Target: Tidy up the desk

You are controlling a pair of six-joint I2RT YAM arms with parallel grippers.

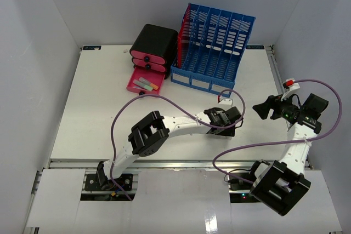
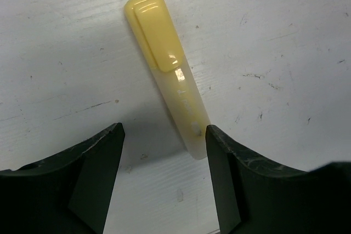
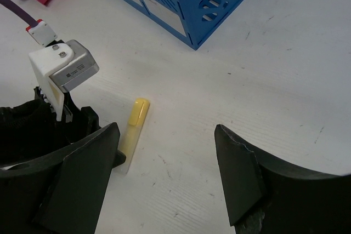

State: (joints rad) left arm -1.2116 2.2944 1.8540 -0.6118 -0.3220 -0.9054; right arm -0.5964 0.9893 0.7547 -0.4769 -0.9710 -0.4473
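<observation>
left wrist: highlighter on desk, cap pointing away

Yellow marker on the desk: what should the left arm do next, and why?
Probably nudge the left fingers sideways to centre them on the yellow marker: they stand open, but its near end lies close to one finger, far from the other.

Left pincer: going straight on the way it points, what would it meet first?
Probably the yellow highlighter, whose near end lies inside the open left pincer; height above the desk is unclear.
</observation>
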